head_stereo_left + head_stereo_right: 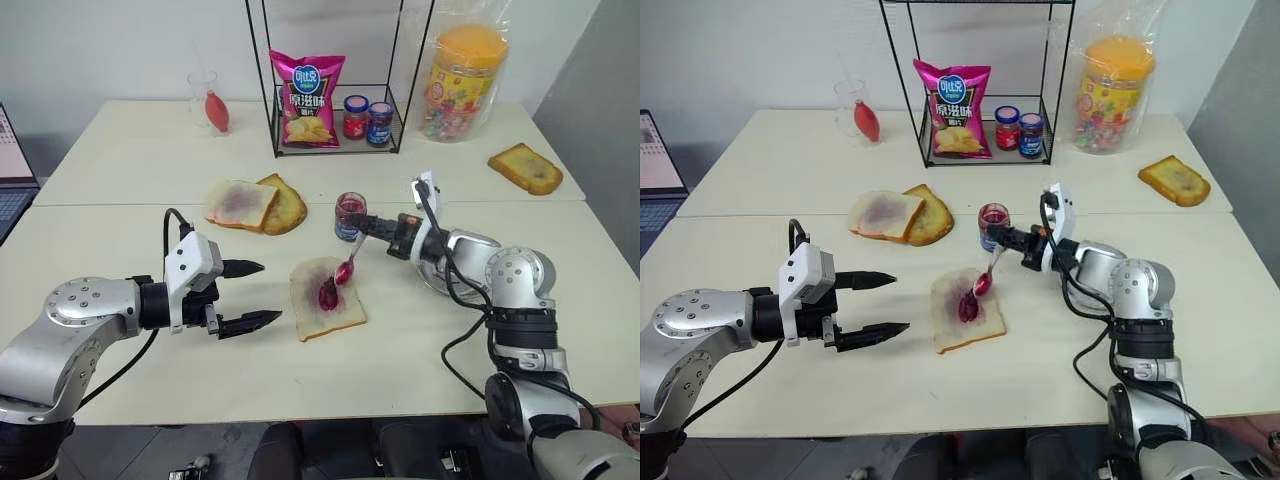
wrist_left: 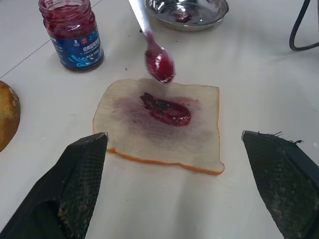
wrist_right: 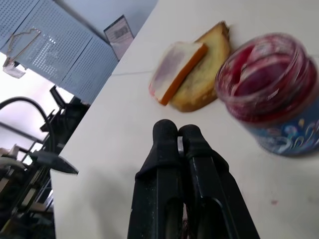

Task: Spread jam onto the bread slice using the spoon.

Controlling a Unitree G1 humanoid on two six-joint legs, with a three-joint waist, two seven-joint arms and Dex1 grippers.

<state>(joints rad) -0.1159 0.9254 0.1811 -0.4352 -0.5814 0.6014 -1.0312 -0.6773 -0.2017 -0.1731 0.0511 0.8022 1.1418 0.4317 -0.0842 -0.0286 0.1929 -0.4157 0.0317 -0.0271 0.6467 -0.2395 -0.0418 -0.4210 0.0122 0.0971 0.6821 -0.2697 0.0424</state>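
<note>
At table centre lies the bread slice point(image 1: 327, 298), a dark red blob of jam point(image 2: 167, 109) on its middle. Pinched tight in the right gripper point(image 1: 372, 228), the spoon point(image 1: 349, 262) slants down from two o'clock, its smeared bowl just above the slice. Behind it at one o'clock stands the open jam jar point(image 1: 350, 215). At nine o'clock the left gripper point(image 1: 256, 294) hovers, fingers spread wide and empty.

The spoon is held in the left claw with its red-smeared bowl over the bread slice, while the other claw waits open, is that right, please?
Not quite: the right claw holds the spoon, shut on its handle, as the right eye view shows. Its smeared bowl is over the bread slice, and the open, waiting claw is the left claw.
</note>
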